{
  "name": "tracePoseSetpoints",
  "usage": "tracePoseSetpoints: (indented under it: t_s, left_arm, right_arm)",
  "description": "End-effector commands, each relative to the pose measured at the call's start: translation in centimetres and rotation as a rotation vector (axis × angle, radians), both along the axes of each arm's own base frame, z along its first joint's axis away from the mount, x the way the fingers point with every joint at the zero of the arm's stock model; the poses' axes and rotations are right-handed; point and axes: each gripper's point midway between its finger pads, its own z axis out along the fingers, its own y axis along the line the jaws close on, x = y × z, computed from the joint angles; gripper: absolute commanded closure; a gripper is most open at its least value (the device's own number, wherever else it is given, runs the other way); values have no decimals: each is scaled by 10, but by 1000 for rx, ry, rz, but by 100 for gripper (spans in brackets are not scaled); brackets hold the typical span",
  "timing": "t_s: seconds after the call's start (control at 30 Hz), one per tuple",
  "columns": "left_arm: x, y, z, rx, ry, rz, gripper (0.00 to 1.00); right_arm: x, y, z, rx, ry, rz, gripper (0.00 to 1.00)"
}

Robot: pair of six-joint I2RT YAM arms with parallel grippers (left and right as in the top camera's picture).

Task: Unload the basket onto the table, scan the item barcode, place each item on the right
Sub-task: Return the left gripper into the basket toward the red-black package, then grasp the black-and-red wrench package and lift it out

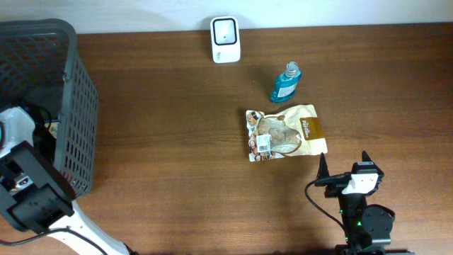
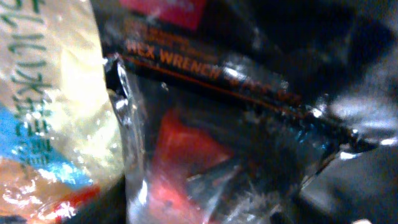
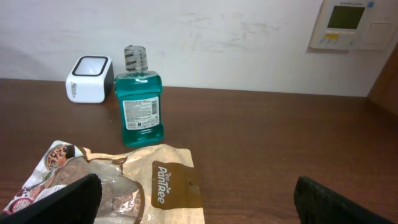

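Hex-wrench pack (image 2: pixel 205 155), clear wrap: apparently inside basket (image 1: pixel 78 92), touching 1 snack bag (image 2: pixel 43 112). Left gripper: down in basket, fingers unseen, grip cannot be told. Right gripper (image 3: pixel 199 208): spread, empty, well apart from basket. Step, likely: picking. Next: secure hold, lift clear toward scanner (image 1: pixel 225 39).

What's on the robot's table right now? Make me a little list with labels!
scanner: white, at the far side
mouthwash bottle: blue-green, upright, just beyond the snack bag
snack bag: lying flat, in front of the right gripper
right gripper: open, holding nothing
basket: dark grey, at the left end
left arm: down at the basket; its fingers don't show
clear packet: marked "wrench", something red inside, close under the left wrist camera
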Motion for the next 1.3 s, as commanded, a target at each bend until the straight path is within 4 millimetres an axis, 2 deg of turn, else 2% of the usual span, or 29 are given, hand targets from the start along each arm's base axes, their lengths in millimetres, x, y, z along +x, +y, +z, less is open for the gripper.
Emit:
tracePoseSetpoints:
  t_s: [0.0, 0.07, 0.17, 0.3, 0.4, 0.47, 0.53, 0.63, 0.73, 0.87, 1.0, 1.17, 1.27]
  left_arm:
    - [4, 2, 2, 13, -26, -16, 59]
    - [6, 3, 1, 17, -33, -16, 64]
    - [8, 5, 2, 24, -42, -16, 66]
    - [20, 10, 12, 33, -82, -12, 79]
    - [35, 13, 27, 32, -136, -6, 80]
    - [50, 21, 51, 55, -193, -4, 79]
    - [59, 26, 67, 79, -228, 2, 80]
    - [81, 30, 106, 91, -337, 8, 85]
    - [103, 28, 147, 81, -472, 7, 85]
    - [131, 16, 217, 53, -710, -16, 81]
    - [147, -9, 285, -20, -941, -18, 81]
    - [153, -59, 366, -207, -1234, -108, 81]
    - [149, -83, 396, -305, -1341, -177, 81]
  right_arm:
    - [0, 0, -3, 1, 5, -2, 2]
    - [0, 0, -3, 1, 5, -2, 1]
    - [0, 0, -3, 1, 5, -2, 2]
    - [0, 0, -3, 1, 5, -2, 2]
    - [0, 0, -3, 1, 5, -2, 2]
    - [0, 0, -3, 1, 5, -2, 2]
    - [0, 0, -3, 1, 5, -2, 2]
    - [0, 0, -3, 1, 5, -2, 2]
    - [0, 0, -3, 1, 5, -2, 2]
    - [0, 0, -3, 1, 5, -2, 2]
    - [0, 0, -3, 1, 5, -2, 2]
    - [0, 0, -3, 1, 5, -2, 2]
    - [0, 0, -3, 1, 5, -2, 2]
